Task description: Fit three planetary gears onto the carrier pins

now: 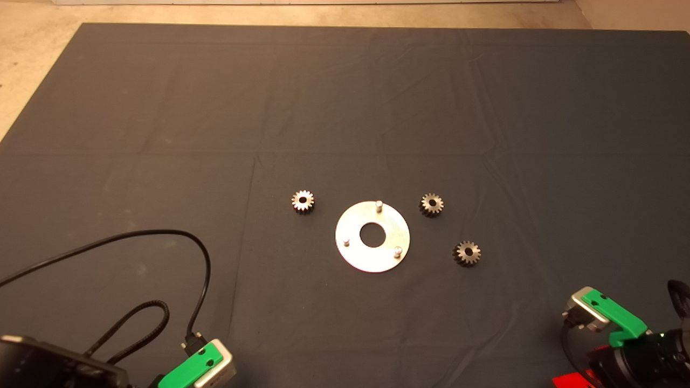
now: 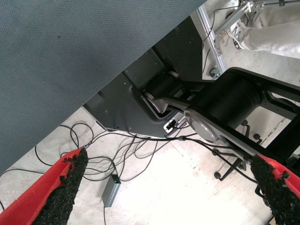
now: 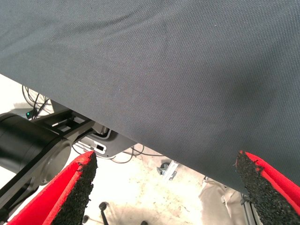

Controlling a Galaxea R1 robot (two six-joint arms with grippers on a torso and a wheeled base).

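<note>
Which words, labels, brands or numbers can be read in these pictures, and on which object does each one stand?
None: no text shows on the mat, the disc, the three planetary gears, the left gripper or the right gripper.

Disc (image 1: pixel 372 256) mid-mat (image 1: pixel 161 108), one gear (image 1: pixel 303 201) left, two gears (image 1: pixel 431 204) (image 1: pixel 467 253) right

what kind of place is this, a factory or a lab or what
Probably a robotics lab or test bench, not a factory line. A dark mat holds only a disc and three loose gears, and the left wrist view shows tangled cables on bare floor.
</note>
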